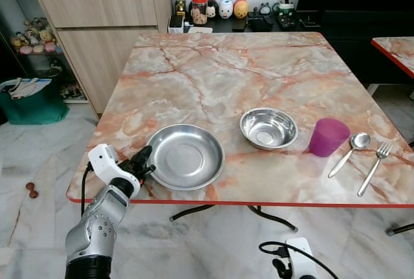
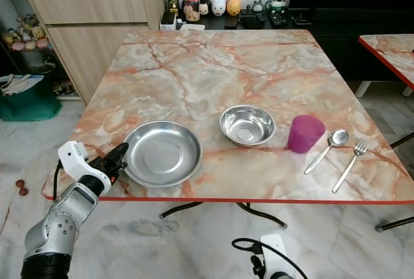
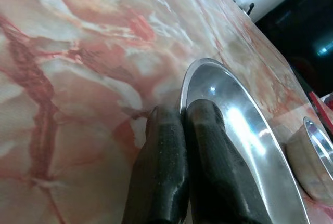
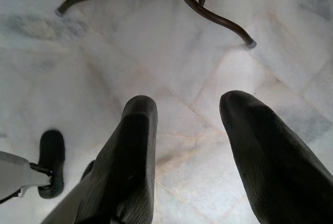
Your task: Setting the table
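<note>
Marble tabletop (image 1: pixel 213 78); closed left tool (image 1: pixel 143 164) beside plate rim, not gripping it; right tool (image 4: pixel 190 146) held open over floor.

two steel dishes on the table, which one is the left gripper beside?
The wide shallow plate near the table's front edge. The left gripper is shut beside its left rim. The smaller, deeper bowl sits apart to its right, untouched.
</note>
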You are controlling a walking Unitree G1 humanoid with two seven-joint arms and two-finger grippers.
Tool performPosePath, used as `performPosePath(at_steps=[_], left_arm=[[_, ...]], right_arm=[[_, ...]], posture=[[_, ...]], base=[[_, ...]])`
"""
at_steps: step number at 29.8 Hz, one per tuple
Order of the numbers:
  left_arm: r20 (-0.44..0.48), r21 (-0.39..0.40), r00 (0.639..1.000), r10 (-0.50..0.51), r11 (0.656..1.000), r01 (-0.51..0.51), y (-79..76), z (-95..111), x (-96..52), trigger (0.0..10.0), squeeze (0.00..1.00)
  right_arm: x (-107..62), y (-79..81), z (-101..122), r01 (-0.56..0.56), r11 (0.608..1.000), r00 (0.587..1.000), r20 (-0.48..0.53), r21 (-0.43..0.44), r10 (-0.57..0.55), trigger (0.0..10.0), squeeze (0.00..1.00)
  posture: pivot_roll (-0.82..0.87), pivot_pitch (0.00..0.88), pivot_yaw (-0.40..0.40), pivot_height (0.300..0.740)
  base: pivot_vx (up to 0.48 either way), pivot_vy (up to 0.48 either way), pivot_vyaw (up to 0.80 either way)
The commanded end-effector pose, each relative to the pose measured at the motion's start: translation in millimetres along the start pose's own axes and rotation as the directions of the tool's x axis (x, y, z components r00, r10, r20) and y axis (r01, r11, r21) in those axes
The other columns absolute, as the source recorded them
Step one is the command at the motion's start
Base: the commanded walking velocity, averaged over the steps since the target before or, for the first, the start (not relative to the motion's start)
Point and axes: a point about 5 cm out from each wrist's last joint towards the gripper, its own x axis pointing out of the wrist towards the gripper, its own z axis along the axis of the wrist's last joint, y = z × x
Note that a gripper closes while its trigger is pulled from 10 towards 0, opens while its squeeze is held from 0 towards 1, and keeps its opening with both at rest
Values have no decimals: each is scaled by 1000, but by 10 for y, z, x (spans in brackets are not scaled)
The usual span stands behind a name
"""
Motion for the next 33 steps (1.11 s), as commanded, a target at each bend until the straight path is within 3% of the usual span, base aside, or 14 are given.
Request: performPosePath(at_steps=[1, 7, 12, 16, 20, 23, 33], left_arm=[[-25, 40, 1000, 16, 999, -15, 39, -38, 8, 10000, 0], [-27, 48, 1000, 8, 999, -6, 19, -47, 34, 10000, 0], [-28, 51, 1000, 6, 999, -4, 9, -65, 52, 10000, 0], [-28, 54, 1000, 6, 999, -5, 13, -75, 54, 10000, 0], [-26, 56, 1000, 11, 998, -9, 34, -75, 41, 10000, 0], [-27, 58, 1000, 10, 998, -8, 35, -79, 43, 10000, 0], [-38, 80, 999, -2, 997, 6, 41, -64, 69, 10000, 0]], right_arm=[[-31, -57, -96, 8, 999, 999, -44, -32, -9, 10000, 0], [-94, -43, -210, -51, 997, 998, -48, -54, 49, 10000, 0], [-144, -29, -121, -14, 999, 996, 91, -30, 17, 10000, 0], [-221, -49, 109, 35, 999, 969, 246, -32, -27, 10000, 0], [-460, -26, 359, 54, 998, 920, 389, -24, -41, 10000, 0], [-521, -15, 382, 58, 998, 917, 396, -29, -42, 10000, 0], [-1111, 165, 518, 28, 1000, 911, 412, -4, -24, 10000, 0]], posture=[[-58, 0, -10, 732], [-70, 0, -14, 732], [-69, 0, -17, 732], [-60, 0, -25, 732], [-64, 0, -24, 732], [-65, 0, -23, 732], [-84, 0, -12, 732]], base=[[0, 0, 0], [0, 0, 0], [0, 0, 0], [0, 0, 0], [0, 0, 0], [0, 0, 0], [0, 0, 0]])
